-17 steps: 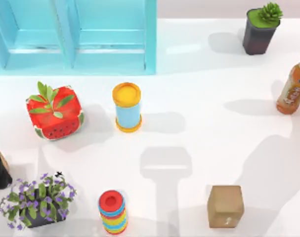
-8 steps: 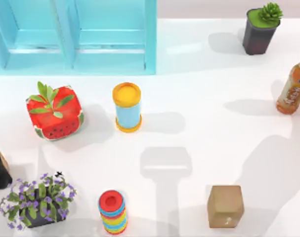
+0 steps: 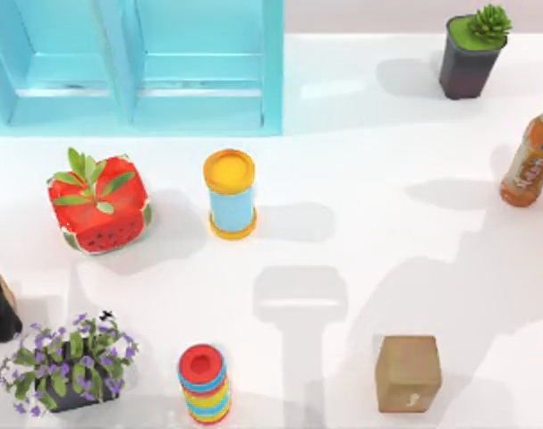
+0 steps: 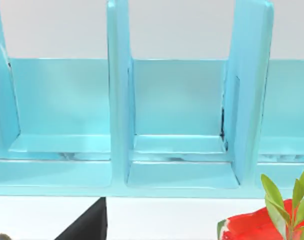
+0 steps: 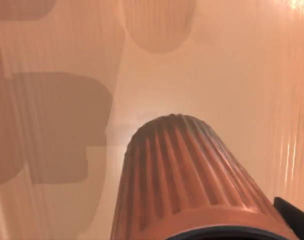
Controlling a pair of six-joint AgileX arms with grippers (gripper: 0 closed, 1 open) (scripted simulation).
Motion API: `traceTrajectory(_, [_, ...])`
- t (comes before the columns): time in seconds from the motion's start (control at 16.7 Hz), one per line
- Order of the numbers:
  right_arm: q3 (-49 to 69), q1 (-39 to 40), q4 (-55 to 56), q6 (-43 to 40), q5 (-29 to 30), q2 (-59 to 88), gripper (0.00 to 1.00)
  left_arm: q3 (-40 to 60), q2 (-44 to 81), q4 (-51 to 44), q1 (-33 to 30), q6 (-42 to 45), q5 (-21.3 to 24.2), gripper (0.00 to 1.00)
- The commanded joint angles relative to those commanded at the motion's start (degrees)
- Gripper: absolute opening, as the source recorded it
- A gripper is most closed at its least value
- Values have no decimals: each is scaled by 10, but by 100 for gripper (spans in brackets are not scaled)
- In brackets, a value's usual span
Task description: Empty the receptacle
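The blue rack (image 3: 199, 89) is sitting at the far left of the table (image 3: 378, 232), and the left wrist camera is looking straight into its upright compartments (image 4: 119, 100), with the watermelon planter (image 4: 257, 227) poking in just near of it. The right wrist camera is looking at a ribbed orange receptacle right at the gripper. The drink bottle (image 3: 530, 156) is standing at the far right edge, and honestly I can't tell whether either arm's jaws are open or closed. Nearer in, a yellow-lidded can (image 3: 230, 194) is standing mid-table, with a ring stack (image 3: 204, 384) and a brown box (image 3: 408, 373) along the near side.
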Motion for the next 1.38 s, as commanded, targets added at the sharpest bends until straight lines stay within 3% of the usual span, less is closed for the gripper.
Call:
traceTrajectory(0.54, [141, 12, -140, -13, -8, 31, 0, 0, 0, 0, 0, 0, 0, 100])
traceTrajectory(1.02, [136, 21, -142, -19, -2, 33, 0, 0, 0, 0, 0, 0, 0, 100])
traceTrajectory(1.38, [101, 100, -135, -19, 23, 38, 0, 0, 0, 0, 0, 0, 0, 100])
